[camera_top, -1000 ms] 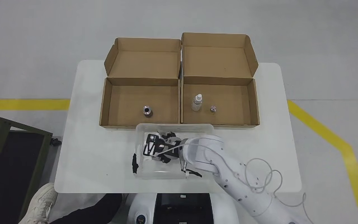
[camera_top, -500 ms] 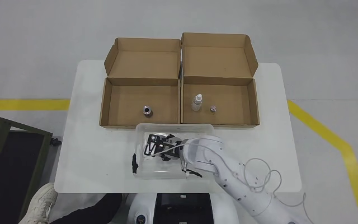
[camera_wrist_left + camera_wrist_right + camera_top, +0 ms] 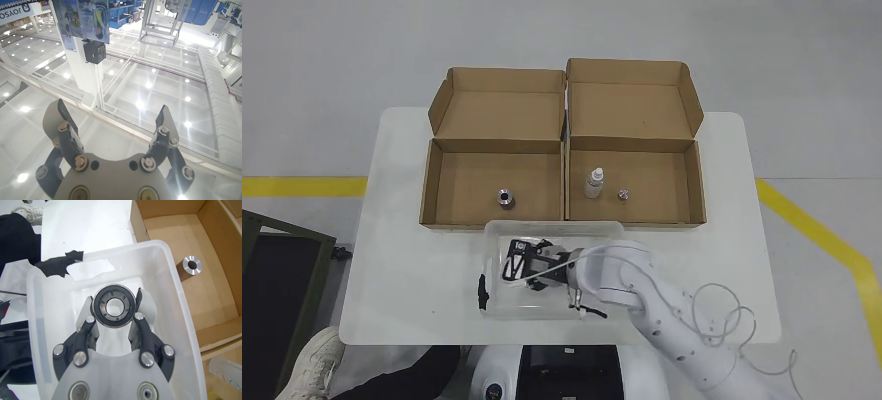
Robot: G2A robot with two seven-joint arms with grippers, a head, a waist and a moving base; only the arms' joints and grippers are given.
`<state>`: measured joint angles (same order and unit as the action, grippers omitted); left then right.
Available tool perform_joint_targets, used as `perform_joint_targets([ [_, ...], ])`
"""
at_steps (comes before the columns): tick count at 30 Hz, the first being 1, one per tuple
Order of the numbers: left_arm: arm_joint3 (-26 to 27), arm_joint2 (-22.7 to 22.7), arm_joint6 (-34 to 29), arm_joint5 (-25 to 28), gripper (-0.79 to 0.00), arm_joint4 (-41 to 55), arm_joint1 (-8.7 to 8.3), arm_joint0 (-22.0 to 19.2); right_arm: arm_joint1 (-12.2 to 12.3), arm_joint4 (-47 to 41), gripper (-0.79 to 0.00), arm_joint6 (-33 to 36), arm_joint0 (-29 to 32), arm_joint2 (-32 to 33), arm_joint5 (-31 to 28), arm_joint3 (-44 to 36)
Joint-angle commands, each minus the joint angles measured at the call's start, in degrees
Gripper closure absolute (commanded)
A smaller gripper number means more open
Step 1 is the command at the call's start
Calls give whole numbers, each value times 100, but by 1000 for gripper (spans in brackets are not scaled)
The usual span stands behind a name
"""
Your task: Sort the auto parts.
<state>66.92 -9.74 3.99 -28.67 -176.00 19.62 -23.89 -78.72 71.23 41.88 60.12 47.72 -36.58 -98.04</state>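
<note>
A round bearing [image 3: 114, 306] with a black outer ring and a metal core is held inside the clear plastic bin [image 3: 175, 275]. My right gripper [image 3: 115, 297] is shut on it, one finger on each side of the ring. In the top view the right gripper [image 3: 520, 262] is low in the bin [image 3: 492, 230] at the table's near edge. My left gripper [image 3: 111, 106] is open and empty, pointing up at the ceiling.
Two open cardboard boxes stand behind the bin. The left box [image 3: 457, 190] holds a metal sleeve [image 3: 505, 198] [image 3: 191, 265]. The right box [image 3: 672, 185] holds a small bottle [image 3: 594, 181] and a little metal part [image 3: 623, 193]. Torn black tape [image 3: 56, 263] hangs on the bin's rim.
The right arm has shifted slightly over the bin, its wrist swinging a little to the right. The boxes and their parts have not moved.
</note>
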Motion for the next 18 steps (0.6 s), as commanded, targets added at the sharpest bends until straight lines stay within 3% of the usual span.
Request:
perform_joint_targets([
  [1, 0, 0, 0, 0, -785, 0, 0, 0, 34, -113, 0, -10, 58, 119, -68, -130],
  [9, 0, 0, 0, 0, -785, 0, 0, 0, 134, -810, 0, -244, 246, 483, -303, -506],
  [18, 0, 0, 0, 0, -785, 0, 0, 0, 163, -1778, 0, -462, 52, 662, -421, -590],
])
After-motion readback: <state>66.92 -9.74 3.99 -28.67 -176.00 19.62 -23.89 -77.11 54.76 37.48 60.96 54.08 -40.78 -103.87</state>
